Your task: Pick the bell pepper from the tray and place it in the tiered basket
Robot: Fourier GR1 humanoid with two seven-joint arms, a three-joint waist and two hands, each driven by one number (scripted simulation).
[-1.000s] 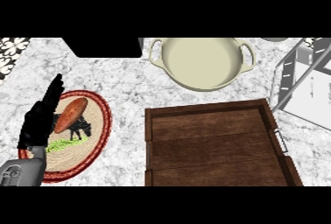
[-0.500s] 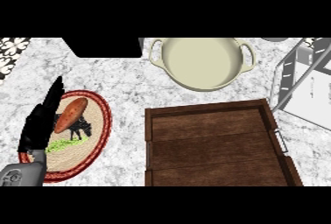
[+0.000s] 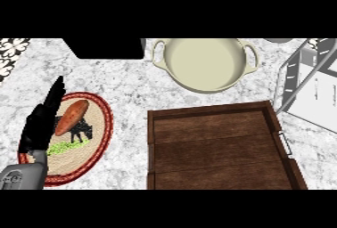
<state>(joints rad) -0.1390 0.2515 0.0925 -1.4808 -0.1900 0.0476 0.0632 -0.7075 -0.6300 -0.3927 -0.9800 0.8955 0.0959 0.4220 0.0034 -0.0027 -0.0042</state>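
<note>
One hand shows: my left hand [image 3: 38,127], fingers straight, holding nothing, at the left rim of the round woven mat [image 3: 95,139] by the counter's left edge. The orange-red vegetable [image 3: 71,117] lies on that mat, not in the wooden tray [image 3: 211,109]. Likely light, smooth, firm; I'd grasp its middle. No writing legible

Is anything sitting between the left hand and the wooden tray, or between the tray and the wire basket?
Only the plate with its orange vegetable lies between the left hand and the tray. Nothing visible separates tray and basket. No bell pepper shows in the tray.
</note>
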